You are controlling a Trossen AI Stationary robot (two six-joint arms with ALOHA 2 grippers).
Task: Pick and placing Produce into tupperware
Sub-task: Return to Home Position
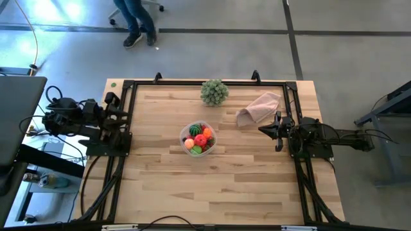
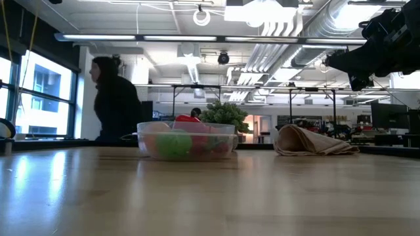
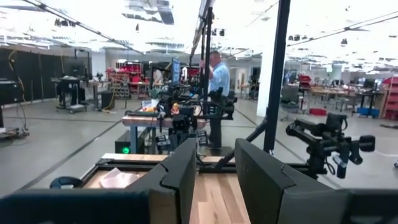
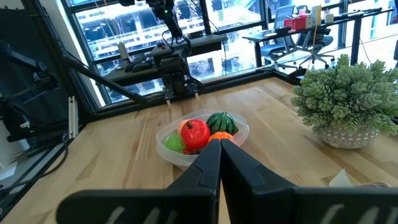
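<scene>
Right wrist view: right gripper [image 4: 219, 142] fingers [image 4: 204, 169] touching, holding nothing.

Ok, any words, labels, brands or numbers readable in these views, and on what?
None can be read.
The container, fruit, cloth, plant and table carry no print.
Anything printed farther off is too small to read.
</scene>
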